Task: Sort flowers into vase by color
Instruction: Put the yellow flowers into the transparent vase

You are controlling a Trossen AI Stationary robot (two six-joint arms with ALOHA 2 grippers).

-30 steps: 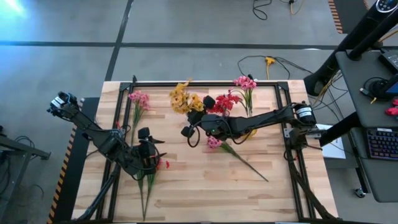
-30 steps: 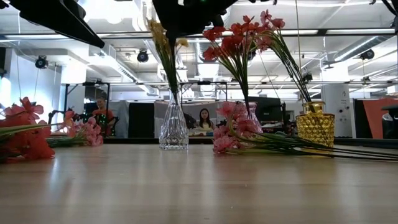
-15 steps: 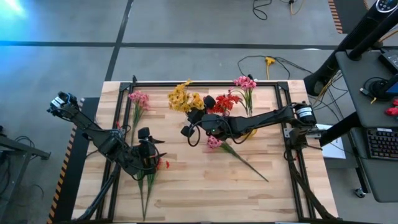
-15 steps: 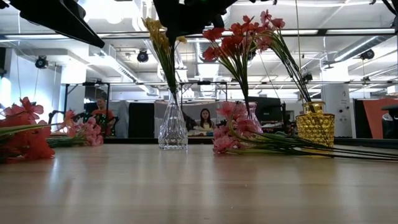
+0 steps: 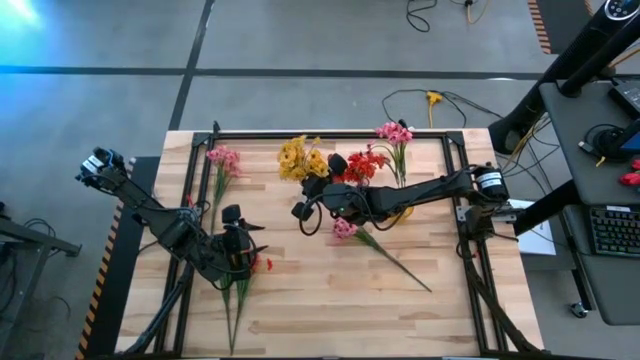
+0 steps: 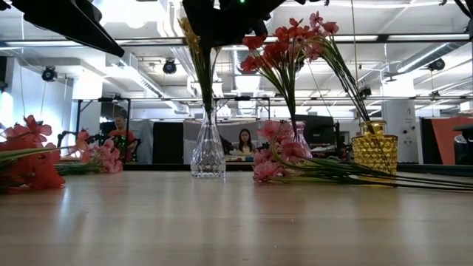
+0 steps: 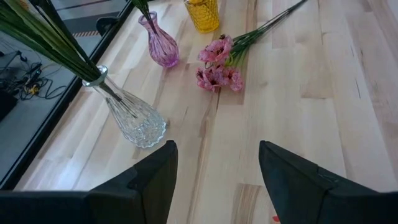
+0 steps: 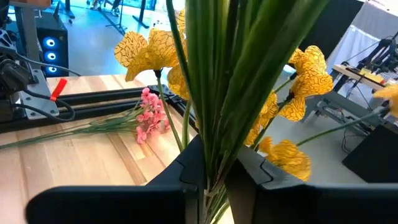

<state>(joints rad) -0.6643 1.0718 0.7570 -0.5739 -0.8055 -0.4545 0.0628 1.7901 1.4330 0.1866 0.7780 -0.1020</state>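
My right gripper (image 5: 303, 208) is shut on the yellow flowers (image 5: 302, 158), whose stems stand in the clear glass vase (image 6: 208, 154) near the table's middle. Red flowers (image 5: 365, 164) fill the pink vase (image 7: 158, 45), and a pink sprig (image 5: 393, 132) stands in the gold vase (image 6: 373, 148). Three sprigs lie flat on the table: a pink one (image 5: 345, 228) right of centre, a pink one (image 5: 222, 158) at far left, and a red one (image 5: 262, 264). My left gripper (image 7: 214, 180) hovers open beside that red sprig, touching nothing. My right gripper pinches the bundle of green stems (image 8: 211, 124) of the yellow flowers between its two fingers, below the blossoms and above the vase's neck. The fingers lie across the stems, coming from the table's right. The bundle stands nearly upright with its lower ends inside the clear vase (image 7: 138, 121).
A black frame (image 5: 330, 133) runs round the table's edge. Bare wood lies along the near edge and in the near right corner. People sit in the room behind the table (image 6: 242, 140).
The right gripper has swung the yellow bunch from leaning toward the table's left to nearly upright, blossoms shifting right. The clear vase has slid slightly to the right with it. The left arm has kept still.
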